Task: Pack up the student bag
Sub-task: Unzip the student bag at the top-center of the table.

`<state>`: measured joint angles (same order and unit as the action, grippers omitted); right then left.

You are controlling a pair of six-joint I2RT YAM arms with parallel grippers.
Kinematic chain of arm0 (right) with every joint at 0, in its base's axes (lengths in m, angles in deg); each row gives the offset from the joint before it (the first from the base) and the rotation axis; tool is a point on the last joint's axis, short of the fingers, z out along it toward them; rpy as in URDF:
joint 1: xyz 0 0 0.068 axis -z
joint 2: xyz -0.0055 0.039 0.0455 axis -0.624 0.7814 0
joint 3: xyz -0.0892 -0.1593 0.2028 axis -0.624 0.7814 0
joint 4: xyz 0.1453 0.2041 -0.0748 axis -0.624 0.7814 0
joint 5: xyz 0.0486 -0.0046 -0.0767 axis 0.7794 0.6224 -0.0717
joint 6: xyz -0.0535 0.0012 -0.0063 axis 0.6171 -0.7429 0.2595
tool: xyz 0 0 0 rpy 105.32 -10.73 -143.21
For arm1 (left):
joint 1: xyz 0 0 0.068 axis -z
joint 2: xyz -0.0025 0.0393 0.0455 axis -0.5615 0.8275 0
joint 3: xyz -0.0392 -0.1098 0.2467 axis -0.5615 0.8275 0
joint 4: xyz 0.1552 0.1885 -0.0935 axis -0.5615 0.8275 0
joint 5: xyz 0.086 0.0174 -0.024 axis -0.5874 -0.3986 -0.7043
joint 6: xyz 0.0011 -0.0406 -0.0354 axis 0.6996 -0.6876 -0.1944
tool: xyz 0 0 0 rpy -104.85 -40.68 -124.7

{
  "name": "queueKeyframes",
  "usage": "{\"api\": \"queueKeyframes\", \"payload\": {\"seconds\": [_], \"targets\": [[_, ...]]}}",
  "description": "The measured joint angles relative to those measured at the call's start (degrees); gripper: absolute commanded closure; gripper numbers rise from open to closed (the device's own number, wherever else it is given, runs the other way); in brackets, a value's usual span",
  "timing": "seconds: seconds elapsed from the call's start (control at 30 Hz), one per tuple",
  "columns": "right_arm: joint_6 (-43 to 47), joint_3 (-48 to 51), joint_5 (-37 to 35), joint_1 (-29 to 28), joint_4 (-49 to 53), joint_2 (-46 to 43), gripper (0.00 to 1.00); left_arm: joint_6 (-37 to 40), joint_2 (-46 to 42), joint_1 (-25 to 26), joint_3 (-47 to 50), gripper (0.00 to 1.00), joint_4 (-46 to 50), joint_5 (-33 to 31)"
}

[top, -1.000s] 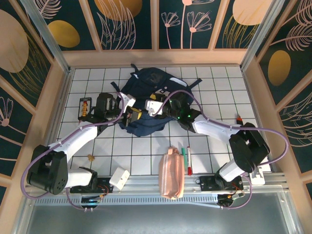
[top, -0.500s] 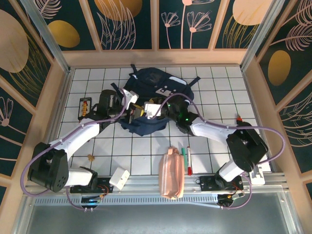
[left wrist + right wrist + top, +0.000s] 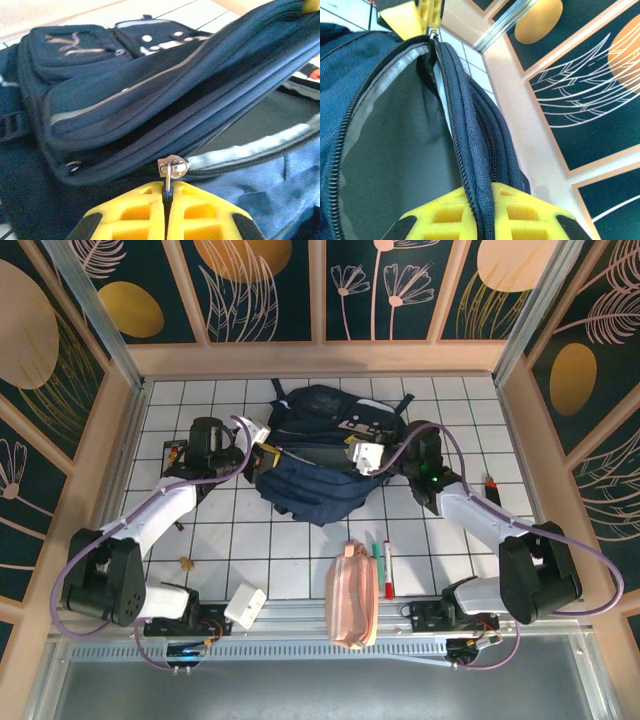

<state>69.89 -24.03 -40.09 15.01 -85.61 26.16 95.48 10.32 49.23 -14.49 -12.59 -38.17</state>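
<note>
From above, the student bag (image 3: 325, 465) lies upper centre on the tiles, with the left gripper (image 3: 262, 453) at its left edge and the right gripper (image 3: 366, 454) at its right.

Left wrist view: yellow fingers (image 3: 125, 215) press together on the zipper pull (image 3: 171, 167). That thin tab could slip free under a tug.

Right wrist view: yellow pads (image 3: 520, 212) pinch the bag's zippered rim (image 3: 470, 150). The fabric could slide out, letting the mouth collapse.
</note>
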Motion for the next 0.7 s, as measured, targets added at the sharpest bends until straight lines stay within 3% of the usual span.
{"api": "queueKeyframes", "payload": {"seconds": [0.07,0.2,0.4,0.63,0.7], "targets": [[0.17,0.00,-0.31,0.26,0.87,-0.04,0.81,-0.94,1.18,-0.26,0.00,1.00,-0.87,0.31],[0.20,-0.44,-4.20,-2.80,1.57,0.26,0.67,-5.66,0.55,-0.44,0.00,1.00,-2.82,-0.04],[-1.64,-4.39,-18.60,-13.46,-0.07,6.86,0.50,-12.04,-2.64,2.32,0.72,1.00,-3.32,-1.60],[-7.91,-13.40,-36.44,-22.16,5.09,11.96,0.46,-18.97,-4.70,4.52,3.78,1.00,-4.68,-1.60],[-8.55,-15.98,-40.28,-24.11,6.49,12.63,0.57,-20.50,-5.05,5.05,3.87,1.00,-5.07,-0.61]]}}
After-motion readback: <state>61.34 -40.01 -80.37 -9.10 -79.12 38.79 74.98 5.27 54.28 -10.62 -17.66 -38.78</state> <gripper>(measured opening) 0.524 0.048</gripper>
